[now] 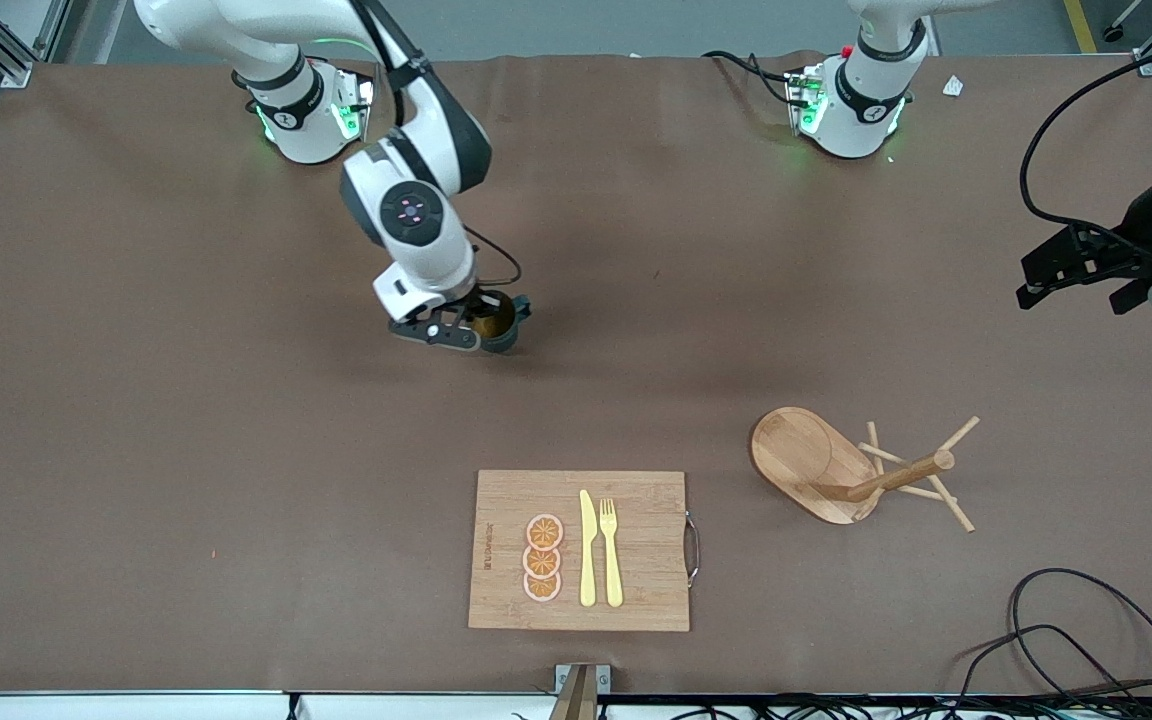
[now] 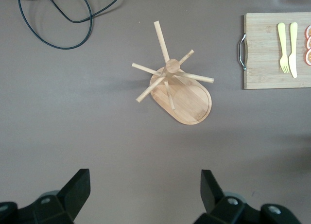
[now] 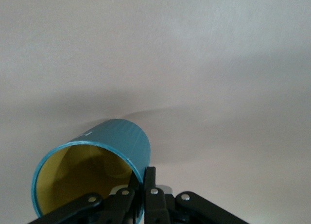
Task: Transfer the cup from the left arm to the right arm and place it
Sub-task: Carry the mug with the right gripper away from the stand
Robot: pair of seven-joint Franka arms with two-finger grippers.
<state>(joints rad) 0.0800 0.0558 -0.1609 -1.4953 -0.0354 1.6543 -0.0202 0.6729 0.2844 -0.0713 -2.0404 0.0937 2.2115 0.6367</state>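
Observation:
The cup [image 1: 498, 320] is teal-blue with a yellow inside. My right gripper [image 1: 476, 322] is shut on its rim and holds it low over the table's middle, toward the right arm's end. In the right wrist view the cup [image 3: 116, 146] is tilted, with one finger inside the wall and one outside, and the gripper [image 3: 142, 178] pinches the rim. The handle is hidden. My left gripper [image 1: 1076, 288] is open and empty, raised over the left arm's end of the table; in the left wrist view it [image 2: 146, 181] hangs high above the bare cloth.
A wooden peg rack [image 1: 836, 470] stands upright nearer the front camera; it also shows in the left wrist view [image 2: 181, 94]. A cutting board [image 1: 581, 550] holds orange slices, a yellow knife and a fork. Black cables [image 1: 1086, 640] lie at the front corner.

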